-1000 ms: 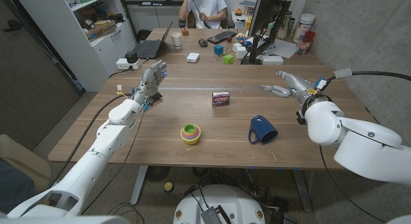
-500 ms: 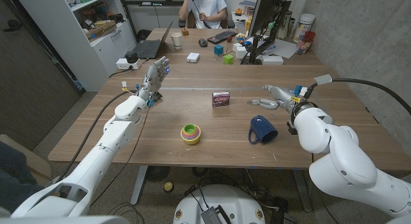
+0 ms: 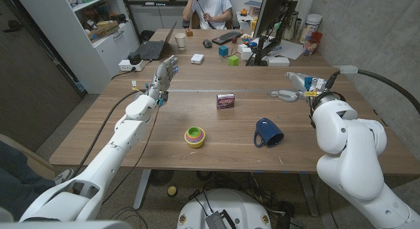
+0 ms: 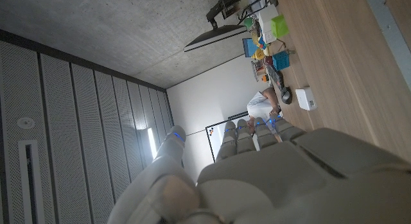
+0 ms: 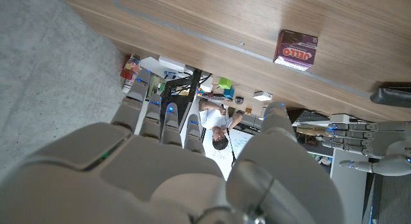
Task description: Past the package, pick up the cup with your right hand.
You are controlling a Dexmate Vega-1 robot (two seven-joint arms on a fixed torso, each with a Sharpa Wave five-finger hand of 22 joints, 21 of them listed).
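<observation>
A dark blue cup (image 3: pixel 268 132) lies on its side on the wooden table (image 3: pixel 131 134), right of the middle and toward the near edge. The small maroon package (image 3: pixel 226 101) stands farther back at the middle; in the right wrist view it is the package (image 5: pixel 297 49) beyond my fingers. My right hand (image 3: pixel 295 85) hovers over the table behind and to the right of the blue cup, apart from it, fingers stretched toward the package and holding nothing. My left hand (image 3: pixel 164 73) is raised at the left with straight fingers and nothing in it. A paper cup (image 3: pixel 180 41) stands on the far desk.
A stack of coloured cups (image 3: pixel 194 136) sits left of the blue cup. On the far desk are a laptop (image 3: pixel 152 49), a white box (image 3: pixel 197 58), a green cube (image 3: pixel 233 60), a keyboard (image 3: pixel 226 37) and a monitor (image 3: pixel 272 19). A person (image 3: pixel 209 7) sits behind it.
My right hand dipped toward the cup half a second ago, then drew back up and to the right. My left hand has drifted farther back and slightly right. The cup and package have not moved.
</observation>
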